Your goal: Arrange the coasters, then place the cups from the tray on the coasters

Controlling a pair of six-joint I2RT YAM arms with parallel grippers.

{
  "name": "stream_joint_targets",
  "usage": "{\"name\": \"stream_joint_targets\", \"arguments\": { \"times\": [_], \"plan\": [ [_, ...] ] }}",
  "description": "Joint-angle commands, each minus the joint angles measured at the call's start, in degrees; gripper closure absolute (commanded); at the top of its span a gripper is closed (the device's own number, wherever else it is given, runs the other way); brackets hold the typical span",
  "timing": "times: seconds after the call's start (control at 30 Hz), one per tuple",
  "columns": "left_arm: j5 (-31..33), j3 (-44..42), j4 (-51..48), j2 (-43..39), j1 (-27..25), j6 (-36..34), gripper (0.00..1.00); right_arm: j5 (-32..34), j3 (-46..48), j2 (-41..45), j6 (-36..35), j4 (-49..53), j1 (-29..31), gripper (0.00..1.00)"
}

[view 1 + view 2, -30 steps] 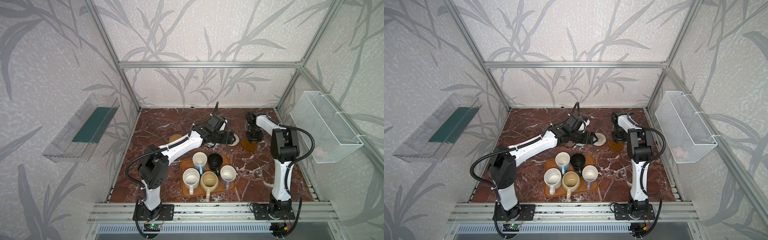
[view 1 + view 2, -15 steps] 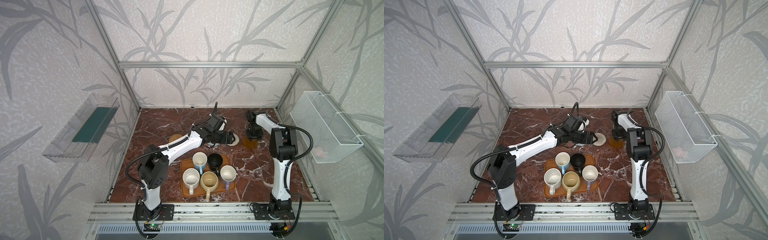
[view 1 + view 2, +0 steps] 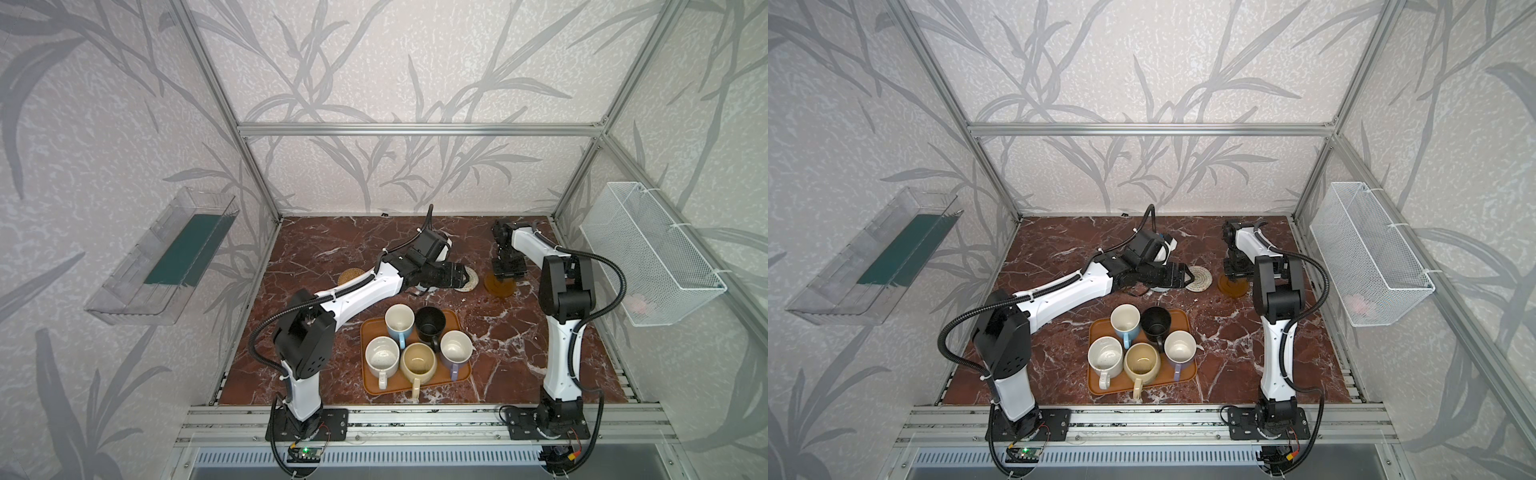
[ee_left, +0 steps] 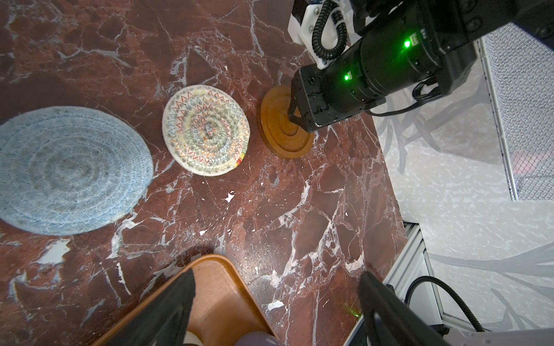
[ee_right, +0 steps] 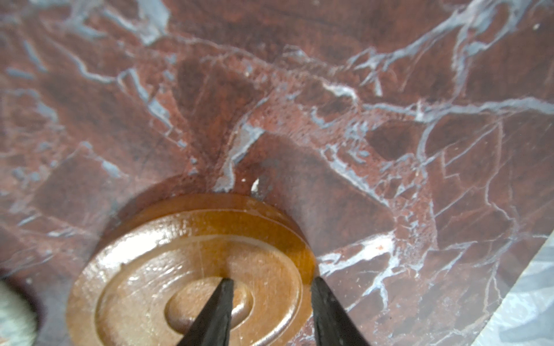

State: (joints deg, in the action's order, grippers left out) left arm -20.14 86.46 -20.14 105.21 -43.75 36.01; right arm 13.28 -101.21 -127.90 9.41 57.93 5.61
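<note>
Five cups stand on the orange-brown tray (image 3: pixel 395 388): light blue (image 3: pixel 399 320), black (image 3: pixel 430 322), speckled white (image 3: pixel 381 353), cream-beige (image 3: pixel 417 359) and lavender (image 3: pixel 456 347). Behind the tray lie a cream rope coaster (image 4: pixel 206 129), a grey-blue rope coaster (image 4: pixel 69 170) and a glossy brown coaster (image 5: pixel 156 269). A tan rattan coaster (image 3: pixel 352 276) peeks out behind the left arm. My right gripper (image 5: pixel 271 280) stands open, pointing down astride the brown coaster's rim, one finger over its centre and one outside it. My left gripper (image 4: pixel 275 281) hangs wide open and holds nothing, well above the grey-blue coaster.
A white wire basket (image 3: pixel 648 253) hangs on the right wall and a clear plastic bin (image 3: pixel 166 257) on the left wall. The marble table's right edge runs close to the brown coaster (image 4: pixel 278 131). An aluminium rail (image 3: pixel 415 415) borders the front.
My right arm's elbow has shifted slightly to the left and its jaws have parted a little over the brown coaster. The left gripper has drawn back a touch from the cream coaster.
</note>
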Motion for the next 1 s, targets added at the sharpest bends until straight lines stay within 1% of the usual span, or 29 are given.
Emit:
{"name": "stream_joint_targets", "arguments": {
  "times": [0.0,0.2,0.63,0.87,0.9,0.93,0.97],
  "plan": [
    [-0.3,-0.4,0.5,-2.1,0.2,0.2,0.12,0.0,-1.5,0.5,-0.1,-0.8,-0.1,0.56],
    [-0.4,-0.6,0.7,-2.1,0.2,0.3,0.12,-0.5,-1.6,0.2,0.0,-0.7,0.0,0.56],
    [-0.3,-0.7,0.9,-2.5,0.2,0.4,0.12,-0.8,0.4,4.0,0.0,-1.9,0.2,0.56],
    [0.1,-0.9,-0.1,-3.8,0.3,0.1,0.12,-2.2,2.1,9.1,0.2,-1.4,1.1,0.55],
    [0.3,-0.8,-0.6,-4.3,0.4,-0.1,0.12,-2.9,2.5,10.5,0.3,-1.2,1.3,0.51],
    [0.6,-0.8,-1.0,-5.1,0.4,-0.2,0.09,-3.4,3.0,12.4,0.1,-1.2,1.6,0.4],
    [0.8,-0.9,-1.4,-5.9,0.6,-0.3,0.08,-3.7,3.6,14.5,0.2,-1.0,2.0,0.26]
  ]
}}
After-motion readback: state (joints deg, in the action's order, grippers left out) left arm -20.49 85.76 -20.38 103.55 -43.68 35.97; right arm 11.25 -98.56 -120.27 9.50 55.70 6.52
